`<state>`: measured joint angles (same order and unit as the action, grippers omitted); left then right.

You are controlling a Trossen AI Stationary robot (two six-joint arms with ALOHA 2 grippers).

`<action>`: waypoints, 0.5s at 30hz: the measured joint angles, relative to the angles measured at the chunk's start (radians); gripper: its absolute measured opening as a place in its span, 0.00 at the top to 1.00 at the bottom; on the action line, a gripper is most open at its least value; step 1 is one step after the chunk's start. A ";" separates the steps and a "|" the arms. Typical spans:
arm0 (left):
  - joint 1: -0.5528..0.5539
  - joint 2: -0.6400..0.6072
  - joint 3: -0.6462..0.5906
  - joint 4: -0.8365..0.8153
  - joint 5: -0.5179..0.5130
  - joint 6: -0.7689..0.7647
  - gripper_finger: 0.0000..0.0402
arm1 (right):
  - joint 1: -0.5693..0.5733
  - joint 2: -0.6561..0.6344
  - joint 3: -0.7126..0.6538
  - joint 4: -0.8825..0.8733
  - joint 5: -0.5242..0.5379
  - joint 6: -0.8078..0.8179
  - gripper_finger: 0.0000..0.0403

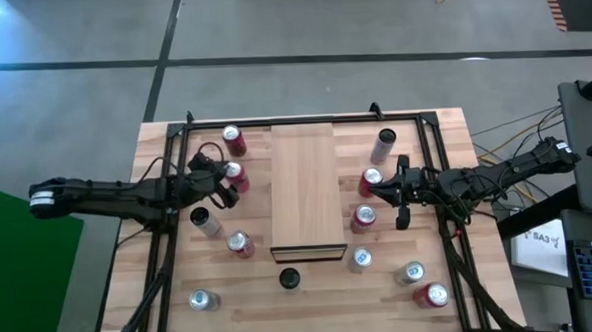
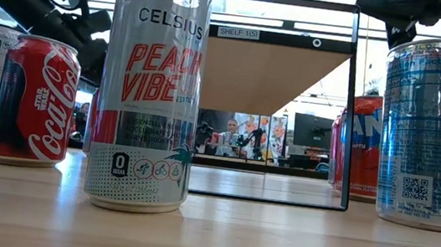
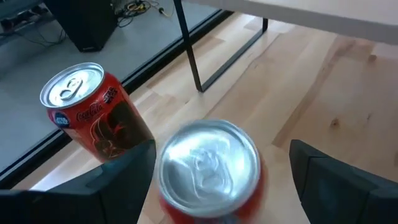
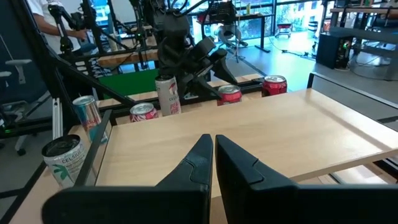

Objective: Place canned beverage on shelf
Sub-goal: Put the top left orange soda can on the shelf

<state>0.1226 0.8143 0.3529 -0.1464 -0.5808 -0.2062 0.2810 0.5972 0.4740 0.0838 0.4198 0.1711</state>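
Left gripper [image 3: 217, 168] is spread wide around a red aluminium can with a silver top [image 3: 210, 167], fingers either side, can't tell if they touch it. That can stands just left of the long light-wood shelf board [image 1: 303, 191], whose top is bare. Right gripper [image 4: 213, 163] is pinched closed, empty, hovering at the shelf's right edge. A red Coca-Cola can [image 3: 93, 112] is unopened; the closer can's lower body is cut off.

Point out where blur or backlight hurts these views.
Left wrist view: the can between the open left gripper's fingers is softly blurred, while the Coca-Cola can beside it reads clearly. Low view: bright windows behind leave the shelf underside and arms dark. High view: evenly lit; the shut right gripper is sharp.
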 joint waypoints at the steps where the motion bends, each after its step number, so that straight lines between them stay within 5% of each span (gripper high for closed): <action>1: 0.000 0.000 0.007 -0.007 0.000 0.004 0.18 | 0.000 0.000 0.000 0.000 0.000 0.000 0.97; 15: 0.005 -0.001 0.019 -0.019 -0.011 0.019 0.18 | 0.000 0.000 0.000 0.000 0.001 -0.012 0.97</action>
<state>0.1280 0.8137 0.3720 -0.1649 -0.5919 -0.1868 0.2810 0.5972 0.4740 0.0837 0.4206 0.1589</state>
